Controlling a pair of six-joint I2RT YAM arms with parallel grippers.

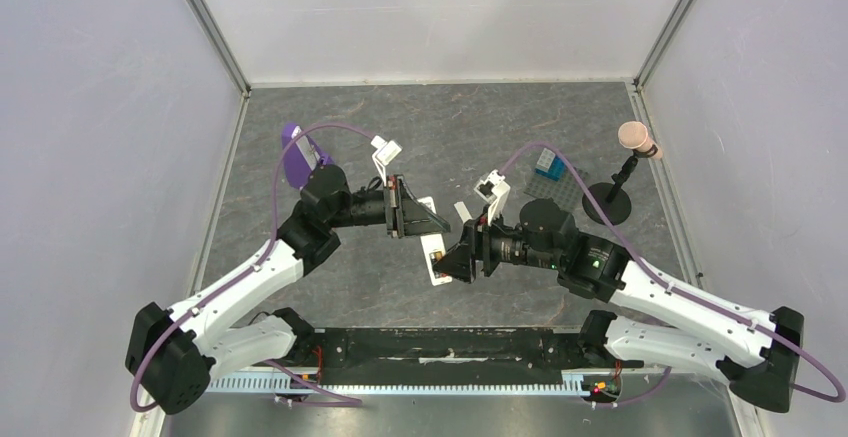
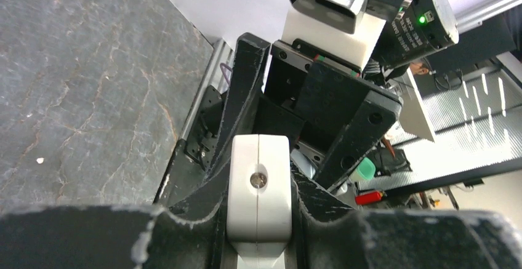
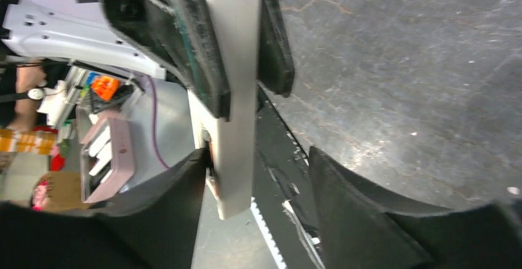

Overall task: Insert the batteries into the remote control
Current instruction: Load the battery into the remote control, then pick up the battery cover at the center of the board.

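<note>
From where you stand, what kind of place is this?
Probably a robot test cell inside a laboratory: white panel walls on a metal frame enclose the grey table, the left arm and right arm are bolted at its near edge, and workshop clutter shows outside.

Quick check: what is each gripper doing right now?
Left gripper: closed on the remote.
Right gripper: open around the remote's end, not clamped.

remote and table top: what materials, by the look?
The remote control looks like white moulded plastic, smooth satin, with a seam line down its end. The table is dark grey, matte, with stone-like veining; could be slate or a printed mat.
</note>
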